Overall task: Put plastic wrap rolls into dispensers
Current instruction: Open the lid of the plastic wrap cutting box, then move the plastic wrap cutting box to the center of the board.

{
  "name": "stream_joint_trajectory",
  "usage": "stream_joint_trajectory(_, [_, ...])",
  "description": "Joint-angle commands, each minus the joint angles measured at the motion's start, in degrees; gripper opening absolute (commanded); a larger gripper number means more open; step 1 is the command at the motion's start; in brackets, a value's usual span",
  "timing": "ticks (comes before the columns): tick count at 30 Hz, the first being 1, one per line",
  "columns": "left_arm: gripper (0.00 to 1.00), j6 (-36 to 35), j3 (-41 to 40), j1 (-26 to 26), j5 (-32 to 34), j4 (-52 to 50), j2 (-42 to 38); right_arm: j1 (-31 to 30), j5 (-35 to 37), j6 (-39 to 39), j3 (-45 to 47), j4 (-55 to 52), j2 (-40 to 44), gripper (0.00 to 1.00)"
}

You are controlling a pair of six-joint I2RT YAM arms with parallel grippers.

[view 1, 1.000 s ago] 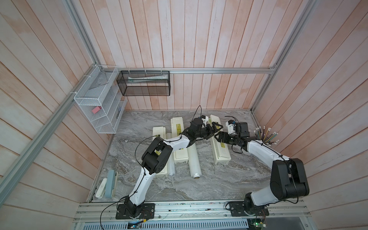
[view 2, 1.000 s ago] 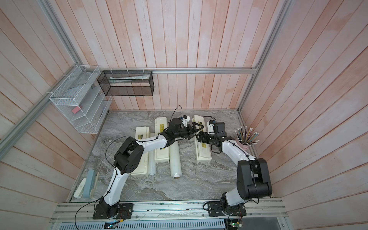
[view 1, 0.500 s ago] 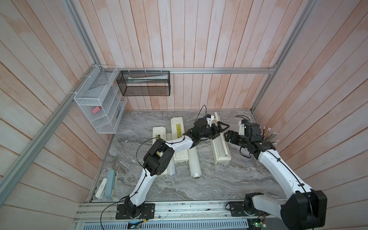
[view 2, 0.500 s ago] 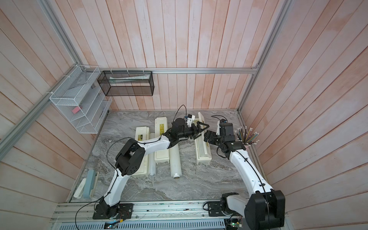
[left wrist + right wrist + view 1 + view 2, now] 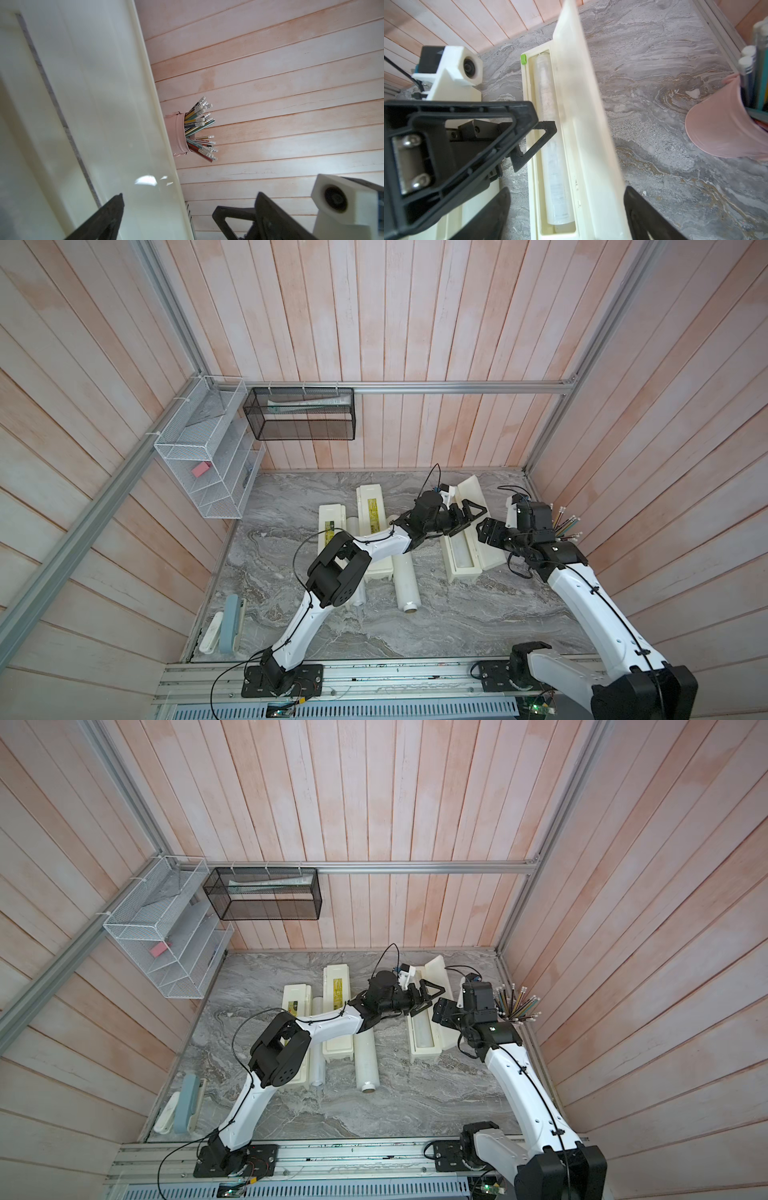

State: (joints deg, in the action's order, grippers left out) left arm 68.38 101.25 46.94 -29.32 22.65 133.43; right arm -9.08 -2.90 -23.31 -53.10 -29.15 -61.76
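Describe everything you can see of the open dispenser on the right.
The open dispenser is a long cream plastic box lying flat on the marble table, hinged lid raised open. A translucent roll lies in its trough; a green tab marks one far corner. The left gripper, jaws open, hangs over its far half.

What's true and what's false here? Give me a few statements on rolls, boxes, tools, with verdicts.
1. The open box has a roll in its trough. True.
2. All three boxes are open. False: the two labelled boxes are shut.
3. Two loose rolls lie on the table. True.
4. The right tool holds a roll. False: it is open and empty.
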Motion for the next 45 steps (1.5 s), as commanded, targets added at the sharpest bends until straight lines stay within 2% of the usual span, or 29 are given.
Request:
stream_joint_trajectory(1, [1.00,-1.9,1.5,0.0,-0.2,-1.0,0.1,-0.5,-2.8,2.2,1.4,0.8,1.2,0.84])
stream_joint_trajectory(5, [1.00,-5.8,0.0,-0.4,0.0,-3.8,-3.3,-2.7,-3.0,3.1,1.3,1.8,-1.2,0.83])
stream_joint_trajectory(10, [1.00,-14.9,-2.8,-1.6,3.0,-12.0,-11.0,-5.4,0.6,2.8,1.6,3.7,-4.8,0.81])
stream_joint_trajectory(20, [1.00,-25.2,-16.2,-7.0,7.9,-21.9,-27.8,-9.5,5.0,3.1,1.2,9.1,-14.3,0.79])
stream_joint_trajectory(33, [1.00,-25.4,-38.7,-13.9,8.6,-18.5,-44.6,-11.1,8.1,4.7,-4.6,13.7,-27.0,0.74])
stream_joint_trajectory(38, [1.00,-25.4,-43.0,-14.7,8.9,-18.0,-47.3,-11.9,10.0,4.4,-7.1,13.0,-29.8,0.72])
stream_joint_trajectory(45, [1.00,-25.0,-44.9,-15.6,7.7,-17.0,-47.4,-13.1,12.1,5.5,-9.7,12.7,-33.6,0.68])
